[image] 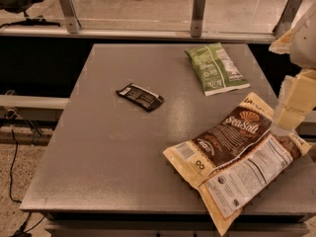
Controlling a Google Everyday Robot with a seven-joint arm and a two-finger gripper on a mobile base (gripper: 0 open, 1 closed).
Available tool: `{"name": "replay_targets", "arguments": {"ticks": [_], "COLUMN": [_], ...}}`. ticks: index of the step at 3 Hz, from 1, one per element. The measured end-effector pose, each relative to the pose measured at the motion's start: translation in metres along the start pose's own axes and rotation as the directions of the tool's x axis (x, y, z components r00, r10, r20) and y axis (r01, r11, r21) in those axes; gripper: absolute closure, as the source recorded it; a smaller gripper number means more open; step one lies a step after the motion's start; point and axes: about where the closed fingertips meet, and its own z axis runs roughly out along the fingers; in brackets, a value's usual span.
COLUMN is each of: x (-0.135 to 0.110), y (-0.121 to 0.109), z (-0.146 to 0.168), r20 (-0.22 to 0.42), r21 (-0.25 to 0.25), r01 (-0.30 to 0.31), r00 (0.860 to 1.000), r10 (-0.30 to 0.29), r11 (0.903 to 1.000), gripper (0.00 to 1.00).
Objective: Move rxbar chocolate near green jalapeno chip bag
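Gripper (292, 102) hangs right of the green chip bag (217, 68); it is wide open. The chocolate bar (140, 97) lies flat and askew on the table (108, 172), well left of that green bag. To do this well, I reckon it should turn to match the bar's slant, descend straight and pinch across the narrow width.

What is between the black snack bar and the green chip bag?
Nothing visible. Only bare grey tabletop lies between the small flat black bar wrapper and the green chip bag. The tool is at the right edge, over the big brown-and-cream bag.
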Motion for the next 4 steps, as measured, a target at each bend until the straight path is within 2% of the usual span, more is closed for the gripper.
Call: {"name": "replay_targets", "arguments": {"ticks": [1,2,3,4], "x": [-0.006,-0.031,-0.087,-0.122], "y": [-0.001,-0.005,-0.016,-0.021], "z": [0.001,0.010,0.039,0.059], "r20": [0.005,0.027,0.085,0.115], "r21": [0.000,-0.008,-0.055,-0.084], "r01": [0.002,0.011,0.015,0.006], "r00": [1.000,1.000,0.996,0.993], "r10": [-0.002,-0.011,-0.011,0.004], "r11": [1.0000,0.9999,0.9984,0.9965], "gripper": [0.00,0.00,0.00,0.00]}}
